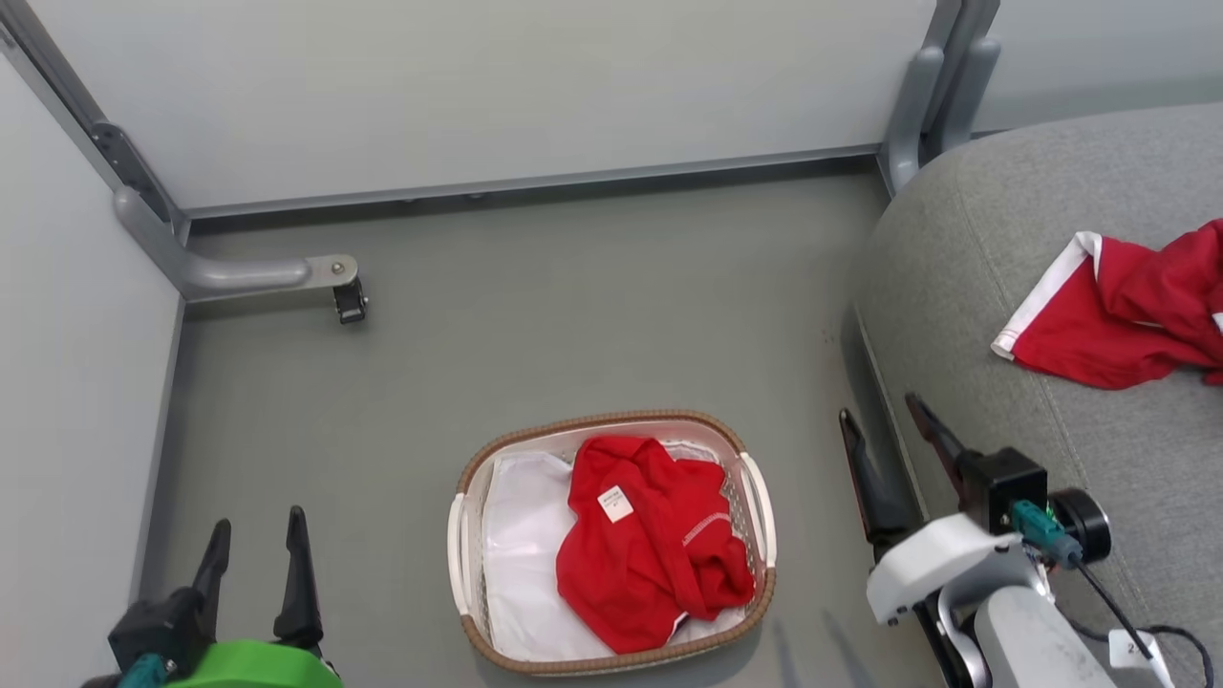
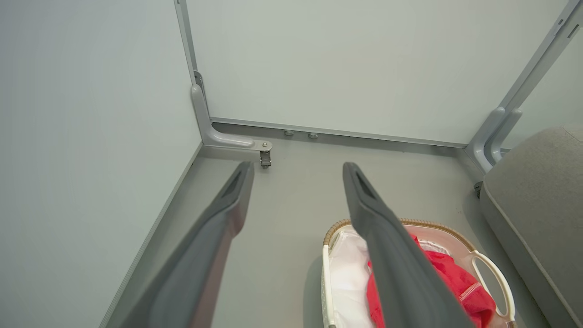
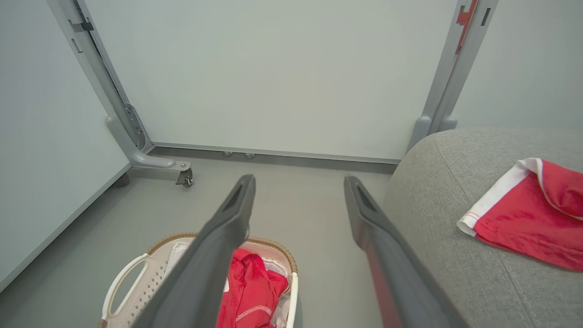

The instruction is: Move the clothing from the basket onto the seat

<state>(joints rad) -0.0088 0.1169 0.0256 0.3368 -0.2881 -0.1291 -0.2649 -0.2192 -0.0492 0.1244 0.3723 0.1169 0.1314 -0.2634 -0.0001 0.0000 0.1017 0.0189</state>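
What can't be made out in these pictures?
Head view: small white label on the red fabric garment in the oval white plastic basket, print too small.
Head view: red white-banded garment on the grey fabric seat, cut by right edge.
Left wrist view: tool finger hides part of basket.

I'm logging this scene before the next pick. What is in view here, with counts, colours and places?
clothing in the basket: one, bright red with a white label, lying on the liner sheet
clothing on the seat: one seen, red with a white band, far right, cut off by the picture's edge
basket: one, white with a brown rim, on the floor, centre
liner sheet: one, white, inside the basket
seat: one, light grey, right side
floor: one, grey
wall panels: three, pale grey, left, back and behind the seat
frame foot with caster: one, grey, left rear corner
left tool: one, dark fingers, open, lower left
right tool: one, dark fingers, open, by the seat's left edge
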